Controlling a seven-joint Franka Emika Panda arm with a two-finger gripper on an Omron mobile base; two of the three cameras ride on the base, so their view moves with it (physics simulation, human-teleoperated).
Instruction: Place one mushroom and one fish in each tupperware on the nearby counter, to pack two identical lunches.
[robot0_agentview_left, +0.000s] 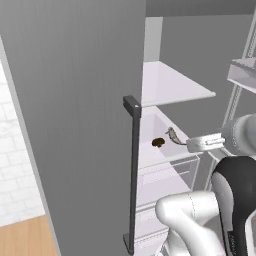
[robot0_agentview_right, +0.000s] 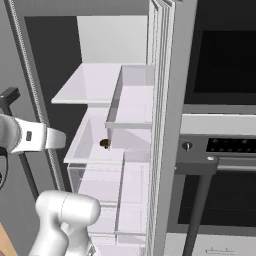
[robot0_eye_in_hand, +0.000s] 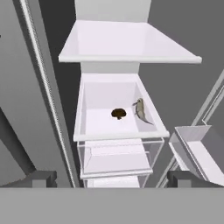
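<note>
Packing looks barely begun: a mushroom (robot0_eye_in_hand: 118, 113) and a fish (robot0_eye_in_hand: 141, 110) lie side by side on a fridge shelf (robot0_eye_in_hand: 109, 124), the fish against its right wall. Pincer (robot0_eye_in_hand: 112, 177) gapes empty before them.

No text, label, brand, number or sign can be read anywhere.

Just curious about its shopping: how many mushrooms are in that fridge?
1: a brown mushroom in the white fridge tray, left of a fish. Others may be hidden.
</note>
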